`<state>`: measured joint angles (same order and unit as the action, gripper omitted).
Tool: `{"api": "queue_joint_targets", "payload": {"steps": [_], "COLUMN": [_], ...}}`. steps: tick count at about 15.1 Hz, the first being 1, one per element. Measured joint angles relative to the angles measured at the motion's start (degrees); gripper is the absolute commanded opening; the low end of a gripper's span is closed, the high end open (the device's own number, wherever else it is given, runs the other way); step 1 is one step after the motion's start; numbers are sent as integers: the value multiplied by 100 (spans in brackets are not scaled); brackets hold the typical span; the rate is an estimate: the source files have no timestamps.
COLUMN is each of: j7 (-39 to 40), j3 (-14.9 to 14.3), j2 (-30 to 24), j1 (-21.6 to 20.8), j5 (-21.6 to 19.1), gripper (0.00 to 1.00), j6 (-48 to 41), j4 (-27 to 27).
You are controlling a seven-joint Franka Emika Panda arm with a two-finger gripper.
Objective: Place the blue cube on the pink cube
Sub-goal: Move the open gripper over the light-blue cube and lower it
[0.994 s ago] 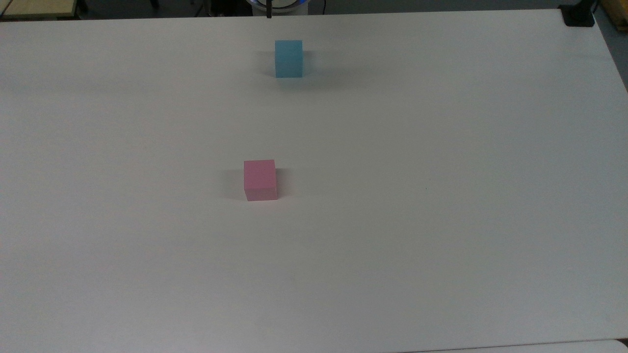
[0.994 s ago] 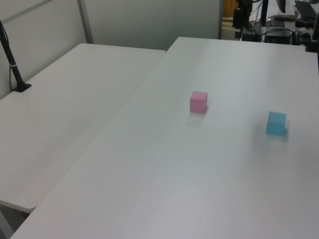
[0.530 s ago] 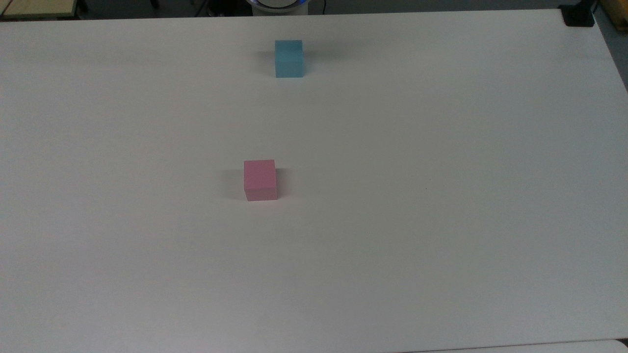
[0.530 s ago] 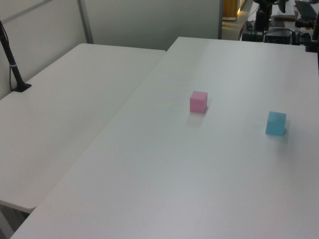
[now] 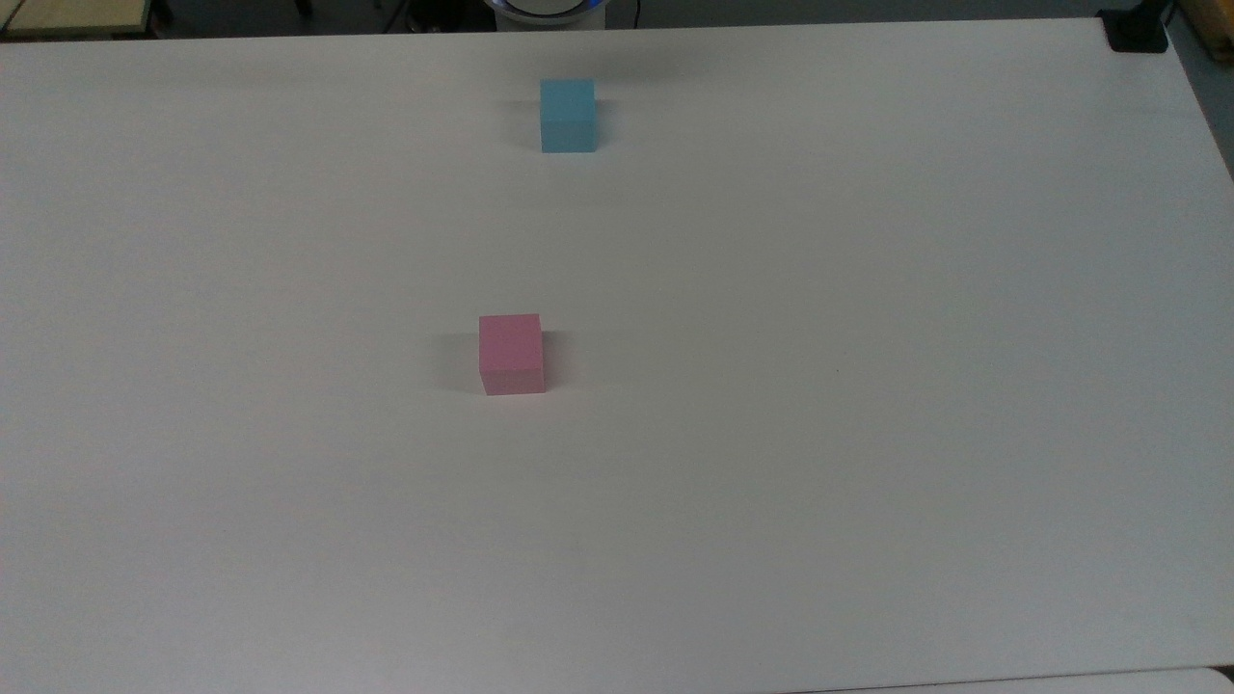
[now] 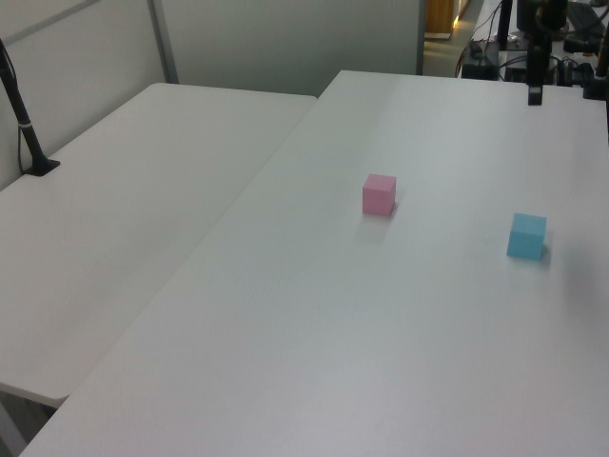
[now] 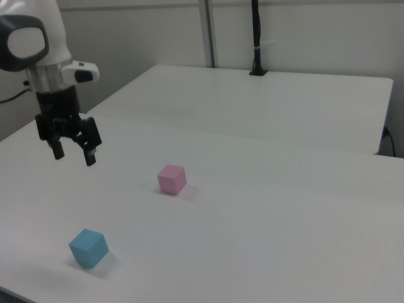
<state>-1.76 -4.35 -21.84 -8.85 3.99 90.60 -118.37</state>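
Starting with the top view, the blue cube [image 5: 568, 115] is seen resting flat on the white table [image 5: 868, 386] near the far edge, and the pink cube [image 5: 512, 354] sits well apart from it, nearer the middle and slightly toward the top view's left. Both are squared up to the table edges, so two opposite side faces of the blue one are offered cleanly to a pinch from above.

Passing to the left view, the blue cube [image 6: 526, 236] is found toward the left view's right, the pink cube [image 6: 379, 194] farther in, with bare table between them. A dark finger of the gripper [image 6: 535, 88] hangs at the upper right, above the surface and not over either cube.

Turning to the right view, the gripper [image 7: 74, 151] is seen held above the table with its two fingers spread apart and nothing between them. The blue cube [image 7: 88, 247] lies below and nearer the camera, untouched; the pink cube [image 7: 172, 178] stands to the right view's right of the gripper.

The blue cube is judged to be light and rigid or slightly yielding, with matte faces that should not slip readily. A hold across two parallel side faces, at about mid-height and centred, is judged best, so that the block stays level and its base is left free for setting down squarely on the pink top.
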Motion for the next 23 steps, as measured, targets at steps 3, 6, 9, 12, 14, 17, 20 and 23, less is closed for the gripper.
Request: {"api": "queue_joint_targets", "payload": {"steps": [3, 6, 9, 12, 14, 17, 20, 23], "j7": [45, 54, 56, 56, 56, 56, 57, 57], "j3": [2, 4, 0, -10, -17, -27, -28, -28], "j2": [-48, -46, -43, -41, -39, -38, -25, 13], "j1": [-187, -236, -236, -236, -236, -235, -236, -236], "j5": [-5, -5, -5, -5, -5, -5, -5, -5], "gripper": [100, 100, 100, 100, 100, 100, 100, 100], "j6": [26, 340, 585, 745, 862, 933, 934, 946], "j4": [-455, -851, -1155, -1363, -1472, -1565, -1604, -1628]}}
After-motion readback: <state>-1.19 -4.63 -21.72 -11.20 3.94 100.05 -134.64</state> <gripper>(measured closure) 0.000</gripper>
